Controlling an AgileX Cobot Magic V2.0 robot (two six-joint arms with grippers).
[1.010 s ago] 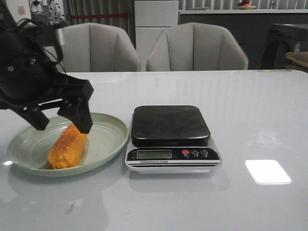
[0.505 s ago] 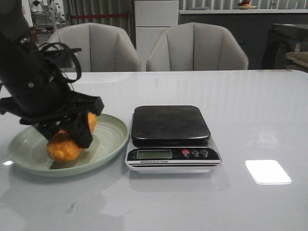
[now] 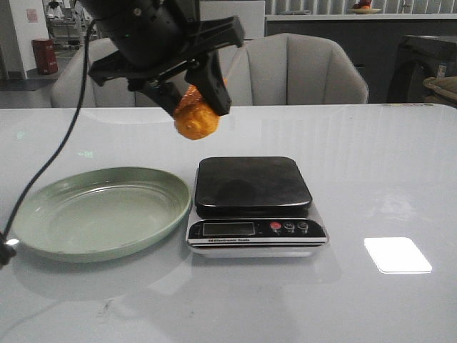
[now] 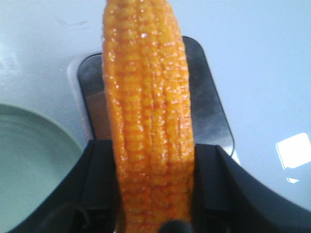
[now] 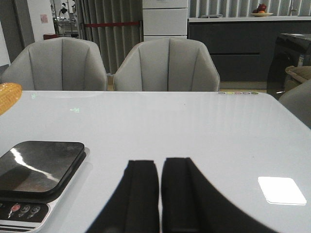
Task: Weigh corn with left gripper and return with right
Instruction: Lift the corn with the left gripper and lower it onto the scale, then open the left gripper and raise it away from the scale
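Observation:
My left gripper [image 3: 187, 89] is shut on the orange-yellow corn [image 3: 196, 118] and holds it in the air, above the scale. In the left wrist view the corn [image 4: 148, 111] fills the middle between the two black fingers [image 4: 99, 179], with the scale's dark platform [image 4: 209, 111] below it. My right gripper [image 5: 160, 167] is partly open and empty, low over the table to the right of the scale [image 5: 39, 167]. The corn's tip [image 5: 8, 94] shows at the edge of the right wrist view. The right gripper is out of the front view.
The pale green plate [image 3: 96, 211] is empty at the left. The kitchen scale [image 3: 253, 204] stands beside it, its platform bare. Two grey chairs [image 3: 293, 71] stand behind the table. A black cable [image 3: 50, 161] hangs from the left arm.
My left gripper has lifted the corn out of the plate and carried it up and to the right, toward the scale. The plate is now empty.

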